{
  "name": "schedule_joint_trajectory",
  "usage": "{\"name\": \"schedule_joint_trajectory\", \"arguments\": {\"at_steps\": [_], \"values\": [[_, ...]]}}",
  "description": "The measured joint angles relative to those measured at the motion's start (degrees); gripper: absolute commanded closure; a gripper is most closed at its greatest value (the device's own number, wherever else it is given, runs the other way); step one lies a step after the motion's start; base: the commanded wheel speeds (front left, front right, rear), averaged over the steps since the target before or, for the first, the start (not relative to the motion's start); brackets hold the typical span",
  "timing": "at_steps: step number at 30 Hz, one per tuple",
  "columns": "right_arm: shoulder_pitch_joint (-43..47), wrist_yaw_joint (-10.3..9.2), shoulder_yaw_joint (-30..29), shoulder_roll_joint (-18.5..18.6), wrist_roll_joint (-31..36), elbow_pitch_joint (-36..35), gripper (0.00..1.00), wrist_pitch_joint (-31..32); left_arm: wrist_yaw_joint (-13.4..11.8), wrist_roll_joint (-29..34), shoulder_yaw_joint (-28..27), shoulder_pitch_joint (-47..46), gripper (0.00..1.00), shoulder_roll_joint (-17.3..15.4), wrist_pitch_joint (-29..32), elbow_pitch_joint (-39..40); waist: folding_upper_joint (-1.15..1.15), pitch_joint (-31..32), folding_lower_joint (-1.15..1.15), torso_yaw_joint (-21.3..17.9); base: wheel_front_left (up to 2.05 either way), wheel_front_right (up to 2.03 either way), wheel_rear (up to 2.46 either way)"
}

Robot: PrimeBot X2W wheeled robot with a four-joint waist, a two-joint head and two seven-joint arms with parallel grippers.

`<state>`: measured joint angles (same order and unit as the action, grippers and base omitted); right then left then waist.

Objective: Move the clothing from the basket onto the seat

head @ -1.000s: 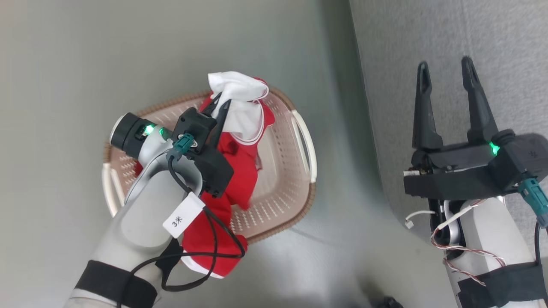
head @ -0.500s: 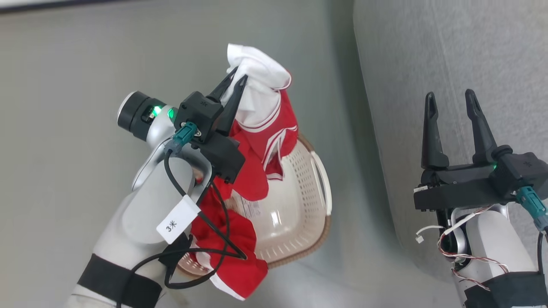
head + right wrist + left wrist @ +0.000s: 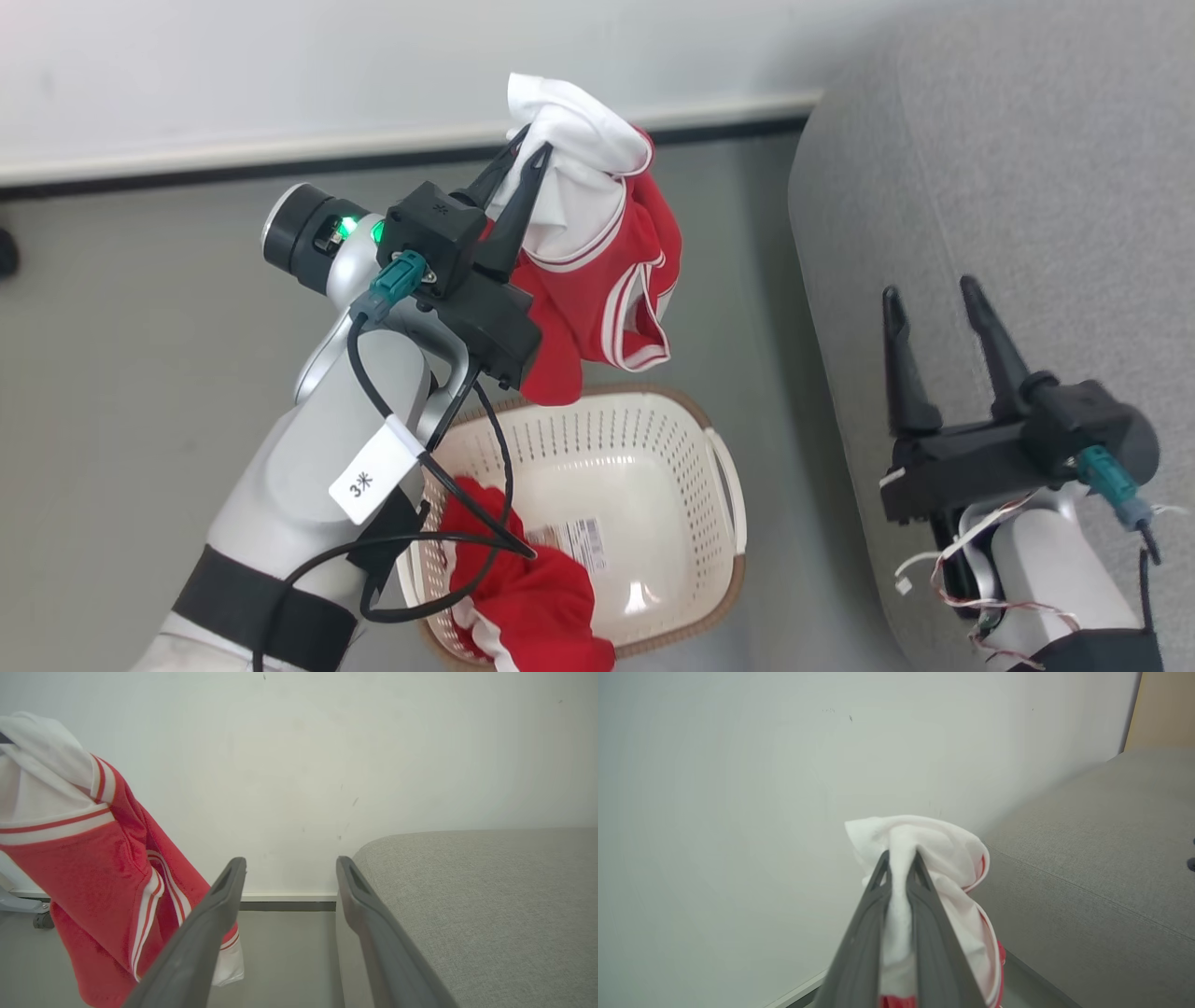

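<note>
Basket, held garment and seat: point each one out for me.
basket (image 3: pixel 607 434), head view, perforated back wall.
held garment (image 3: pixel 579 308), head view, red panel under the white fold.
seat (image 3: pixel 1008 168), head view, bare grey top surface.

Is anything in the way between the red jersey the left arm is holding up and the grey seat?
Nothing visible. The clothing, pinched in the left claw, hangs above the basket, with only bare floor before the seat. The open right claw sits over the seat's nearer part, beside that path.
</note>
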<state>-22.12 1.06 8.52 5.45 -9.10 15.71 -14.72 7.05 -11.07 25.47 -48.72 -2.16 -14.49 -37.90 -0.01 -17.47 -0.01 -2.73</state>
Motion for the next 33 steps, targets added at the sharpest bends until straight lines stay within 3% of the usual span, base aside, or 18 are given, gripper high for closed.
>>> {"name": "schedule_joint_trajectory", "arguments": {"at_steps": [12, 19, 33], "values": [[0.6, 3.16, 4.1, -0.1, 1.2, 7.0, 0.00, 0.0, 0.0, -3.8, 3.5, 1.6, 1.00, 0.1, 0.0, -2.4, 0.00, 10.5, 0.00, 1.0, 0.00, 0.00, 0.00], [1.3, 5.00, 8.8, -0.8, 1.2, 11.4, 0.00, 0.0, 0.1, -7.3, 8.3, 4.5, 1.00, 0.1, 0.0, -1.7, -0.01, 17.1, 0.00, 1.5, 0.00, 0.00, 0.00], [0.3, 6.02, 17.1, -1.5, 0.9, 19.6, 0.00, 0.0, -0.1, -10.9, 15.3, 7.9, 1.00, 0.0, 0.9, 3.2, 0.00, 22.7, 0.00, 5.0, 0.00, 0.00, 0.00]]}}
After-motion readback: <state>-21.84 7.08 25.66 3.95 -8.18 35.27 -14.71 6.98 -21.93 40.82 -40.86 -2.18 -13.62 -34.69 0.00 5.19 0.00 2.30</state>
